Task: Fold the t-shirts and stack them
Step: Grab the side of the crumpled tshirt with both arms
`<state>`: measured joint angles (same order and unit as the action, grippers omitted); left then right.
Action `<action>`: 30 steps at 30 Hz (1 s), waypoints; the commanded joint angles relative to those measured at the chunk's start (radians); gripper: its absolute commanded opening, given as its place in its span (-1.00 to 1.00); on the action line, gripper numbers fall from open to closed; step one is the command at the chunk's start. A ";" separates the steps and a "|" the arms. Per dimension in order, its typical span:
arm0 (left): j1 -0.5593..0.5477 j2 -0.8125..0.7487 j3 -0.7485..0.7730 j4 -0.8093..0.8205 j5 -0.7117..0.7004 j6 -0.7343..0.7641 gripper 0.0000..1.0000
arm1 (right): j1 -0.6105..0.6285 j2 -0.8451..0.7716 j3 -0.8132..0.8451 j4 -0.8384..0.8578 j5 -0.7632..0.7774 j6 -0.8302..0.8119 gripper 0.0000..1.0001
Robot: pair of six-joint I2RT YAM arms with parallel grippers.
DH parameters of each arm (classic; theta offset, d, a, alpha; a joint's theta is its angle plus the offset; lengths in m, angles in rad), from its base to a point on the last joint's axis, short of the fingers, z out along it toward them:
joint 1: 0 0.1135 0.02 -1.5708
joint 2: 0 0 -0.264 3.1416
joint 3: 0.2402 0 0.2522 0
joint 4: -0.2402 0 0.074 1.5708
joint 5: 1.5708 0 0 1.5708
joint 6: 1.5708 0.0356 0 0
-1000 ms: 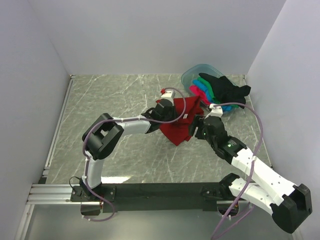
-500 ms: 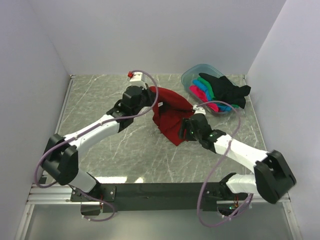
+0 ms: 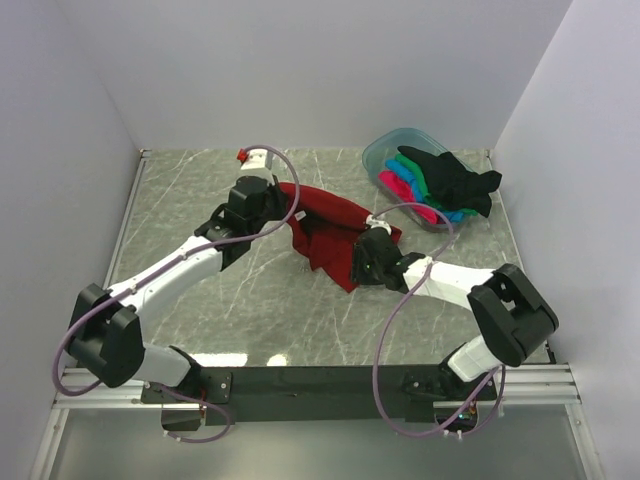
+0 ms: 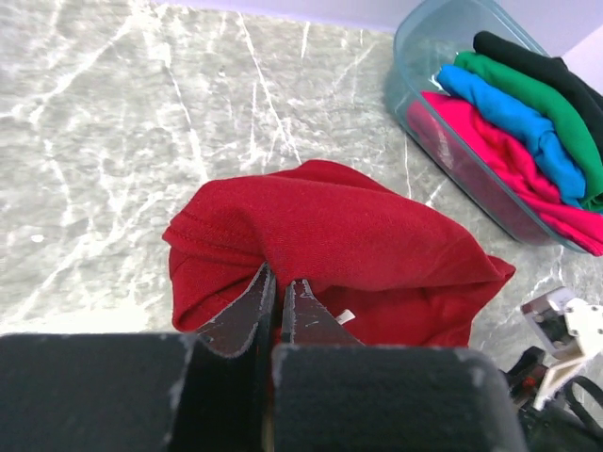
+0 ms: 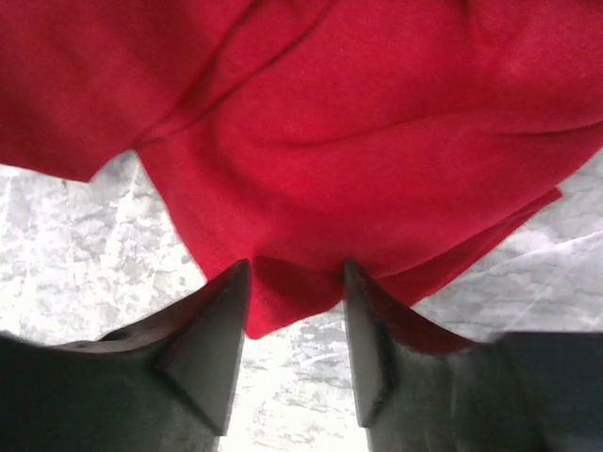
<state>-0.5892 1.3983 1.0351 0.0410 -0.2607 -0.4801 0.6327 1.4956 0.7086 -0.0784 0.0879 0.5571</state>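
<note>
A dark red t-shirt (image 3: 325,225) lies bunched on the marble table and shows in both wrist views (image 4: 349,235) (image 5: 358,141). My left gripper (image 3: 283,205) (image 4: 279,273) is shut on the shirt's upper left edge and holds it lifted. My right gripper (image 3: 358,268) (image 5: 295,268) is open, its fingers either side of the shirt's lower corner near the table. The black (image 3: 455,175), green (image 3: 418,180), bright blue (image 3: 405,178) and hot pink (image 3: 392,183) t-shirts lie folded in the clear bluish tub (image 3: 385,148) at the back right.
White walls close in the table on the left, back and right. The tub (image 4: 424,56) shows at the upper right of the left wrist view. The black frame with the arm bases runs along the near edge (image 3: 320,382).
My left gripper has drawn the red shirt's edge back and to the left, stretching the shirt out. My right gripper has moved left and down to the shirt's lower corner.
</note>
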 commanded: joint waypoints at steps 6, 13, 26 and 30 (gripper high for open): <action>0.046 -0.117 -0.015 -0.003 -0.026 0.037 -0.99 | 0.013 0.071 0.057 0.029 -0.017 0.003 -0.62; 0.080 -0.202 0.028 -0.090 -0.081 0.051 -0.99 | 0.015 -0.044 0.121 -0.059 0.048 -0.032 -1.00; 0.112 -0.493 0.256 -0.335 -0.288 0.136 -0.99 | 0.015 -0.446 0.483 -0.326 0.294 -0.204 -1.00; 0.112 -0.553 0.295 -0.378 -0.330 0.149 -0.99 | 0.016 -0.547 0.511 -0.360 0.334 -0.221 -1.00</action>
<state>-0.4812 0.8825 1.2808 -0.3042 -0.5182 -0.3672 0.6418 1.0080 1.1839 -0.3717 0.3408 0.3752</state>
